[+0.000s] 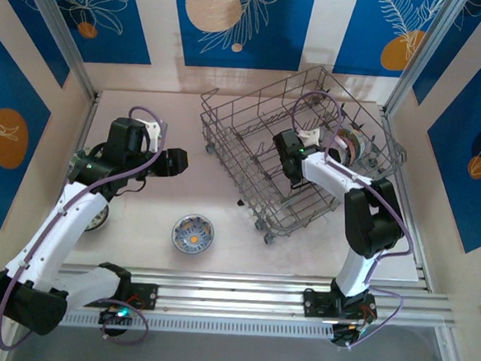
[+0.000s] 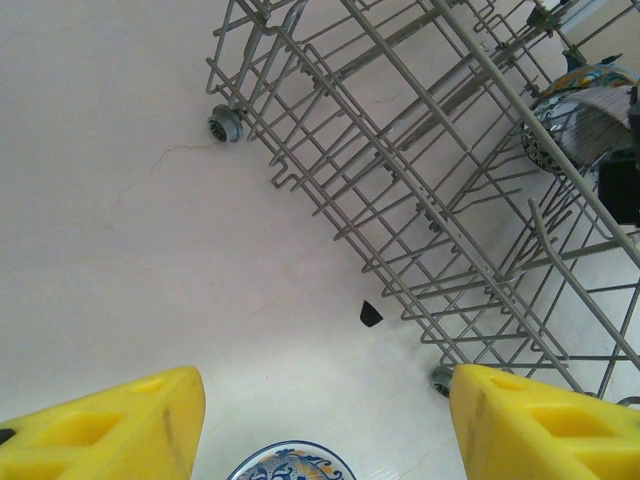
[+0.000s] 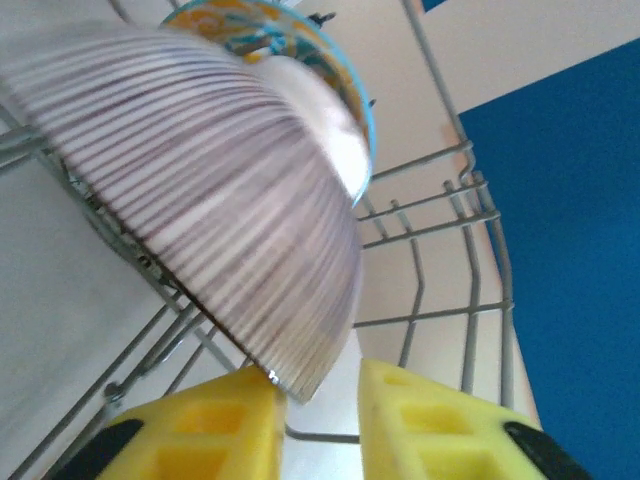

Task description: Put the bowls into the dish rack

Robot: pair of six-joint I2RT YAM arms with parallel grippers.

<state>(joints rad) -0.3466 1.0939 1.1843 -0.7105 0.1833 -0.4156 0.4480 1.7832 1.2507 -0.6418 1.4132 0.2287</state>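
Two bowls [image 1: 348, 147] upright in dish rack [image 1: 221, 132]; right gripper [image 3: 320, 385] slightly parted around striped bowl [image 3: 220, 200] rim; left gripper [image 2: 325, 385] spread wide, empty, above table [image 1: 221, 216].

Bright even light, soft shadows, close-up motion blur

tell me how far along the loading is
Done: a yellow-blue bowl sits in the dish rack. In hand: a striped bowl beside it, its rim between the right gripper's parted jaws. Left: three bowls on the table, two under the left arm; left gripper open.
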